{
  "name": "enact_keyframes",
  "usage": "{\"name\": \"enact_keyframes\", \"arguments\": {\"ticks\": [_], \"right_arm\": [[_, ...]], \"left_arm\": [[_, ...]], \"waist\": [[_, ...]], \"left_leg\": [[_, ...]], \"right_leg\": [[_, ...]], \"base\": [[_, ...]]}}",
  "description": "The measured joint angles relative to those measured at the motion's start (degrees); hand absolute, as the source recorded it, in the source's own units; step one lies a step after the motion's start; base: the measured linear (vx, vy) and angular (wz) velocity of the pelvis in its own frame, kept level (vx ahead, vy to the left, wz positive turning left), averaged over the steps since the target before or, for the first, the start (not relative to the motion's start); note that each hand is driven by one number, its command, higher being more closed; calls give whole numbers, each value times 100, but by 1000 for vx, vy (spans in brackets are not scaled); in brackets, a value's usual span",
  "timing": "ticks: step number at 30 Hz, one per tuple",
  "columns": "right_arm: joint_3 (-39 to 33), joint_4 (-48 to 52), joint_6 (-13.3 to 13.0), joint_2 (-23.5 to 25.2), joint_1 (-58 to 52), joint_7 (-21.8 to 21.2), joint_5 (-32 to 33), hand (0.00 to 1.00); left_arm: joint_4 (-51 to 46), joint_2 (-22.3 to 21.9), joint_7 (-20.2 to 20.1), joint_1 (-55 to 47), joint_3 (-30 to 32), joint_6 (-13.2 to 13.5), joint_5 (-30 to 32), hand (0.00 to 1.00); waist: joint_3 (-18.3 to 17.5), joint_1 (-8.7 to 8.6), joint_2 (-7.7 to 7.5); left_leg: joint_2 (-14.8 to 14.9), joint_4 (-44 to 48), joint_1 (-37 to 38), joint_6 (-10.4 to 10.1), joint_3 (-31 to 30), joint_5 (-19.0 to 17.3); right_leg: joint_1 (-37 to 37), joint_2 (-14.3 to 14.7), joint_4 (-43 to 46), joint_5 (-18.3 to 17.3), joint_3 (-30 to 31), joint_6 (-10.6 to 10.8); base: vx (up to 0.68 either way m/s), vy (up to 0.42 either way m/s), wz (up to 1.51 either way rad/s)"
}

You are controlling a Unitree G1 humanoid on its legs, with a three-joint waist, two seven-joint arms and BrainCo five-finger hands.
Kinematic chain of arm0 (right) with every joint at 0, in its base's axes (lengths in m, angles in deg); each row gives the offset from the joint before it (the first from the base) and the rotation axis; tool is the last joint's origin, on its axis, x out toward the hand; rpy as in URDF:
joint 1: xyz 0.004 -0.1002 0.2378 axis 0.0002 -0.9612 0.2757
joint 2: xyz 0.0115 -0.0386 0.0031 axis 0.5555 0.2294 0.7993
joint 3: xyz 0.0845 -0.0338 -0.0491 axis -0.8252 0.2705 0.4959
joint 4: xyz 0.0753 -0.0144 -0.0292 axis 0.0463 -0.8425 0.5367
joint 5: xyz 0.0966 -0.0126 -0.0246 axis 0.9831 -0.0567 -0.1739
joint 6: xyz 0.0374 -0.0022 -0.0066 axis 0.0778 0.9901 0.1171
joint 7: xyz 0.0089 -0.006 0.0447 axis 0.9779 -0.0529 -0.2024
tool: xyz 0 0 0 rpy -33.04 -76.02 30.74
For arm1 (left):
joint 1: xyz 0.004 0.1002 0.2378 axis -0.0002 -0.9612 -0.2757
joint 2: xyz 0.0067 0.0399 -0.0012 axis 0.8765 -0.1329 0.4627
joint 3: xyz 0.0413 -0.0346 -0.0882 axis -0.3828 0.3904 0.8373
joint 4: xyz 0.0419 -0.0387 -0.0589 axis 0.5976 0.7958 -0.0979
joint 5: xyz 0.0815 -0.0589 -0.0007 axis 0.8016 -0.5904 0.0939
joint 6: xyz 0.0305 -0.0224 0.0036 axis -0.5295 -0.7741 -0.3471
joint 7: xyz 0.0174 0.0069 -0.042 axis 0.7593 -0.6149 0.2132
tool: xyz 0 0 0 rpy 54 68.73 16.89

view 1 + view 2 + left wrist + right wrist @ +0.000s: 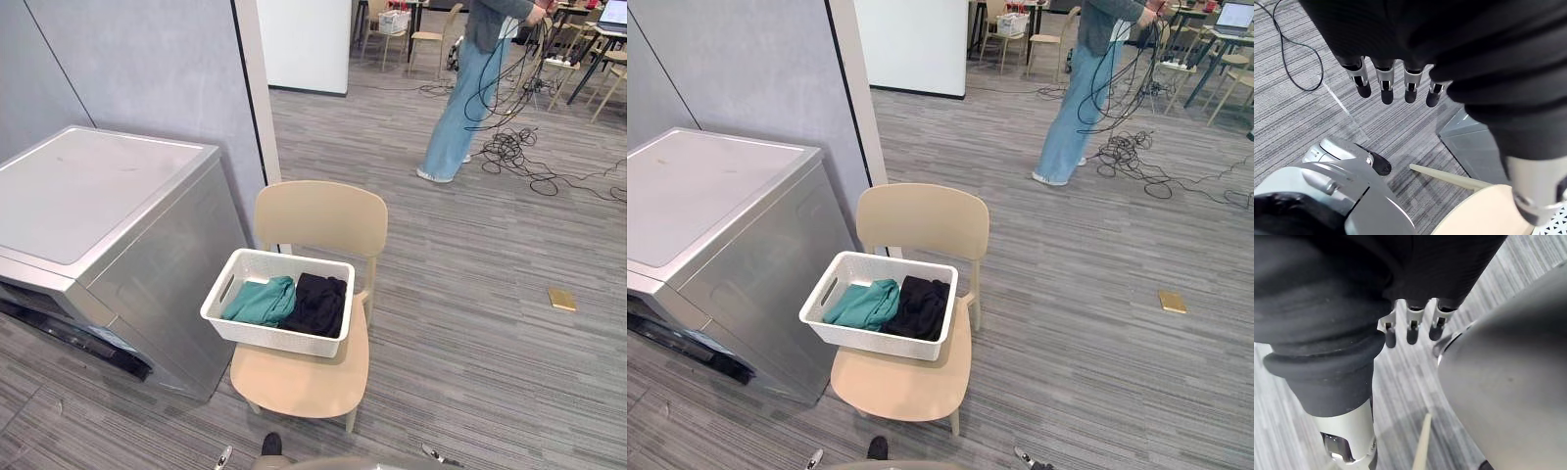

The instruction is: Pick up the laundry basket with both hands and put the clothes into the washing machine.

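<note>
Grey striped carpet floor [470, 294], grey partition wall [147, 69], beige chair [323, 215], person [458, 98] among black cables [509, 152] behind

On chair [318, 217]: basket [275, 339] holding clothes [290, 302]; washing machine [98, 196] left of chair.

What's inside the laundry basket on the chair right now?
The laundry basket holds a teal garment on the washing machine side and a black garment touching it. They cover much of the basket's floor, so anything beneath them cannot be seen.
</note>
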Motion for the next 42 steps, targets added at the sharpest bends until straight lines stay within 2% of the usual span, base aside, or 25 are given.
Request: {"name": "enact_keyframes", "arguments": {"ticks": [4,6,8,9,10,11,12,13,14,15,16,17,18,19,20,21,23,24,26,27,29,33,35,40,42], "right_arm": [[992,-1,-7,-139,199,-2,-449,0],[1555,-82,-30,-245,446,1,-599,0],[1771,-195,-47,-302,610,17,-639,0],[1809,-209,-48,-322,636,25,-645,0],[1828,-222,-44,-350,677,46,-653,0],[1832,-225,-28,-370,747,93,-657,0],[1832,-229,-23,-387,813,105,-656,0],[1834,-275,-33,-429,946,111,-658,0],[1847,-310,-23,-553,1010,117,-664,0],[1935,-320,-36,-659,1027,123,-679,0],[1926,-354,-20,-697,1062,122,-721,0],[1865,-358,-13,-729,1163,136,-806,0],[1743,-379,-25,-674,1280,171,-841,0],[1640,-394,-33,-646,1346,193,-842,0],[1468,-380,-78,-590,1368,224,-840,0],[1371,-343,-121,-599,1310,219,-840,0],[1221,-354,-109,-651,1140,191,-843,0],[1200,-354,-107,-619,1035,149,-866,0],[1197,-374,-105,-523,1089,96,-878,0],[1196,-379,-102,-455,1083,96,-879,0],[1211,-386,-98,-395,1003,94,-881,0],[1345,-379,-107,-413,911,96,-886,0],[1451,-372,-105,-414,963,84,-1033,0],[1667,-377,-89,-419,894,-26,-1344,0],[1662,-380,-89,-417,886,-41,-1459,0]], "left_arm": [[25,84,14,-22,-437,5,-58,0],[15,87,14,-9,-632,17,-319,0],[24,18,42,-24,-668,-6,-439,0],[24,-8,47,-32,-665,-8,-457,0],[30,-28,60,-32,-661,-11,-467,0],[31,-22,80,-25,-656,-8,-466,0],[30,-21,102,-8,-655,-7,-466,0],[44,-33,136,38,-608,-9,-461,0],[46,-66,142,-54,-596,-10,-461,0],[44,-140,152,-161,-576,-6,-458,0],[32,-148,155,-162,-566,8,-456,0],[14,-136,149,-120,-570,73,-456,0],[-13,-82,148,-32,-551,75,-452,0],[15,-91,134,49,-449,47,-458,0],[44,-59,152,50,-209,-21,-432,0],[39,-68,151,-46,-202,-16,-408,0],[6,-76,137,-12,-253,15,-350,0],[-19,-11,119,34,-435,44,-300,0],[-24,105,116,96,-685,73,-216,0],[-28,165,109,121,-822,73,-207,0],[-26,211,71,115,-994,102,-159,0],[-19,276,-11,108,-1389,150,16,0],[4,275,-10,92,-1489,140,56,0],[44,232,-45,-233,-1531,121,229,0],[44,266,-125,-298,-1521,121,249,0]], "waist": [[156,-4,87],[168,-2,229],[186,15,362],[199,21,388],[225,23,428],[243,28,379],[309,27,276],[366,61,265],[379,107,335],[382,63,482],[382,68,508],[398,97,484],[470,106,326],[549,152,222],[632,119,100],[623,27,112],[514,-2,148],[464,19,138],[464,17,79],[485,2,54],[493,6,37],[519,-4,151],[551,13,187],[585,21,140],[639,24,37]], "left_leg": [[112,329,-119,-98,-353,-116],[289,555,-574,-144,-777,-152],[350,468,-819,-112,-1085,-160],[341,404,-882,-3,-1135,-173],[248,309,-990,441,-1134,-350],[87,271,-1139,1011,-1110,-782],[11,265,-1169,1056,-1076,-1007],[-192,903,-1430,864,-893,-838],[-353,1676,-1517,792,-799,-586],[-376,1777,-1546,576,-568,-463],[-390,1632,-1533,487,-656,-346],[-408,1148,-1523,384,-792,103],[-505,652,-1508,360,-882,611],[-545,1019,-1536,458,-810,274],[-620,2118,-1576,600,-408,-612],[-568,2328,-1454,660,-120,-912],[-602,1730,-1174,614,18,-871],[-664,1001,-934,602,-4,-666],[-695,110,-711,578,-67,-82],[-719,-13,-676,588,-195,-9],[-807,-17,-544,594,-375,15],[-918,-59,-431,598,-677,11],[-1016,-59,-464,597,-700,-6],[-1158,-57,-364,614,-653,-15],[-1346,-55,-247,676,-687,-42]], "right_leg": [[1,112,595,-395,-228,-162],[-182,377,742,-513,-516,-270],[-315,522,748,-516,-732,-341],[-355,523,762,-519,-827,-354],[-388,460,762,-531,-1021,-379],[-446,336,705,-501,-1202,-426],[-456,267,648,-447,-1257,-510],[-518,34,631,-392,-1402,-482],[-530,30,657,-372,-1419,-421],[-449,66,687,-466,-1530,-343],[-443,79,666,-488,-1560,-392],[-438,156,411,-368,-1695,-502],[-423,60,76,-118,-1962,-535],[-414,-21,42,-52,-2032,-488],[-253,-134,78,-36,-2117,-477],[-55,-150,78,-32,-2320,-473],[41,-129,54,-21,-2561,-453],[-27,-103,-2,-14,-2629,-439],[-123,-92,-37,92,-2732,-458],[-71,-67,-63,103,-2785,-450],[137,-59,-83,134,-2908,-443],[387,-103,-84,129,-3052,-441],[383,-155,-102,27,-3062,-349],[465,-351,14,-21,-3052,-279],[504,-592,338,-158,-3090,-183]], "base": [[-84,-86,41],[-157,-134,57],[-104,-116,57],[-68,-87,78],[-22,-48,89],[-1,-34,88],[8,71,70],[13,90,37],[50,66,63],[66,-29,63],[53,-58,88],[-18,-36,81],[-24,-25,66],[42,-15,52],[85,0,51],[86,9,66],[27,52,74],[8,57,56],[-35,29,36],[-51,21,36],[-60,29,44],[-119,46,36],[-156,63,14],[-78,63,9],[21,41,17]]}}
